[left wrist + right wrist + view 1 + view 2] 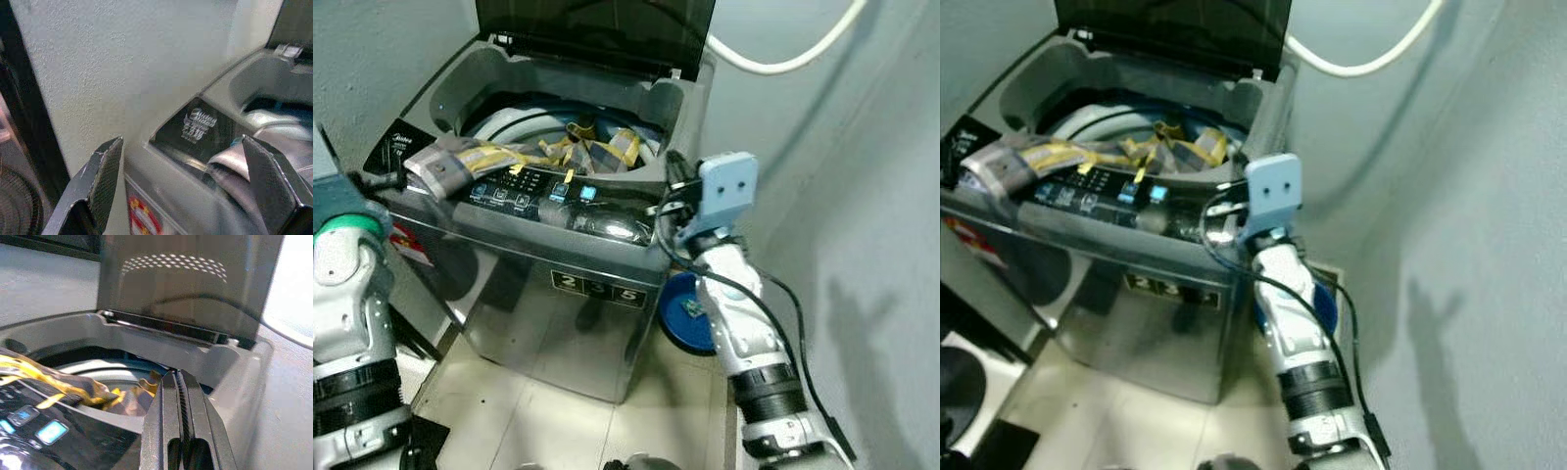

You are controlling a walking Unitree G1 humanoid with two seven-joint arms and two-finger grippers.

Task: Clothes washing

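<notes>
A grey top-loading washing machine (558, 284) stands with its dark lid (597, 29) raised. A grey garment with yellow stripes (489, 157) lies draped from the drum over the front rim and the control panel (533, 188), one end bunched at the machine's left front corner. My right gripper (179, 378) is shut and empty, hovering over the right end of the panel and pointing toward the drum. My left gripper (181, 142) is open and empty, level with the machine's left side next to the wall, with the bunched end of the garment (230, 159) just ahead of it.
A white hose (783, 64) loops along the wall behind the machine. A blue round basin (685, 315) sits on the tiled floor (529, 411) at the machine's right, close to the right wall. A dark round object (955, 387) is on the floor at the left.
</notes>
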